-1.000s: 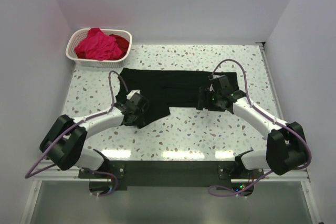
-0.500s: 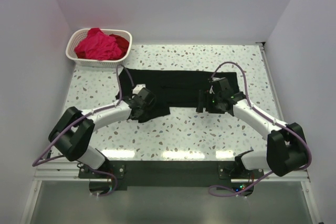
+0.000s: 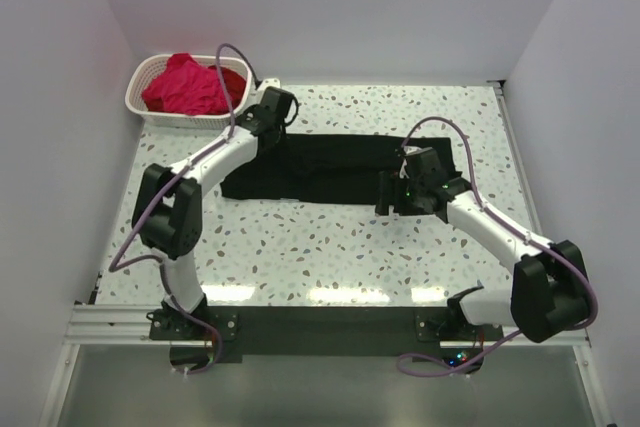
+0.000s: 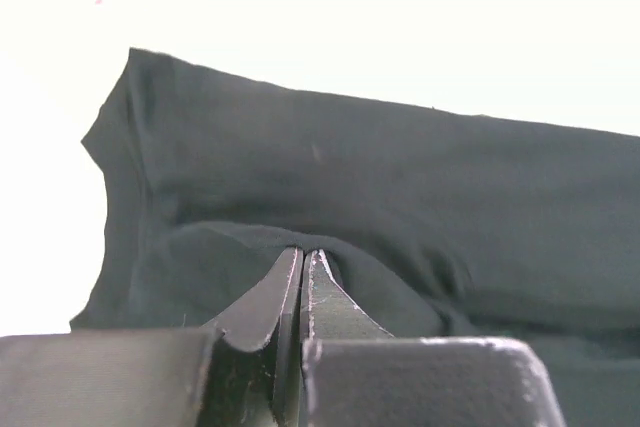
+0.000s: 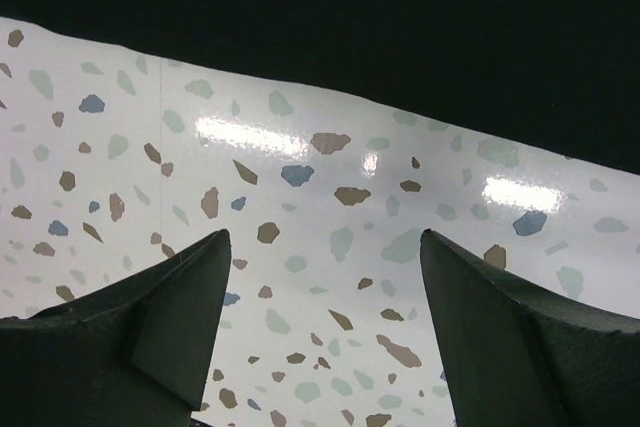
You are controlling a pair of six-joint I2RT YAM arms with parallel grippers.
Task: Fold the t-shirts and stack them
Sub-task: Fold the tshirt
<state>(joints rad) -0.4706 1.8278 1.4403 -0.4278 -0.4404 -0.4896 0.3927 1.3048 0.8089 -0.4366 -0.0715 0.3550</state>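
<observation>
The black t-shirt [image 3: 330, 167] lies in a long folded band across the middle of the table. My left gripper [image 3: 268, 127] is at its far left edge, near the basket, shut on a pinch of the black cloth [image 4: 400, 187]. In the left wrist view the jaws [image 4: 303, 257] are pressed together with cloth bunched at their tips. My right gripper [image 3: 384, 193] is open and empty at the shirt's near edge; in the right wrist view it [image 5: 325, 247] hovers over bare speckled table with the black shirt [image 5: 350, 17] just beyond. Magenta-pink shirt [image 3: 186, 85] and deep red shirt [image 3: 232, 79] sit crumpled in the basket.
The white lattice basket [image 3: 140, 107] stands at the far left corner, close to my left gripper. White walls enclose the table on three sides. The speckled tabletop [image 3: 330, 247] stretches in front of the shirt.
My left gripper has swung from the shirt's near left corner up to the far left edge, carrying the cloth with it, so the lower flap is folded over. The right arm has barely moved.
</observation>
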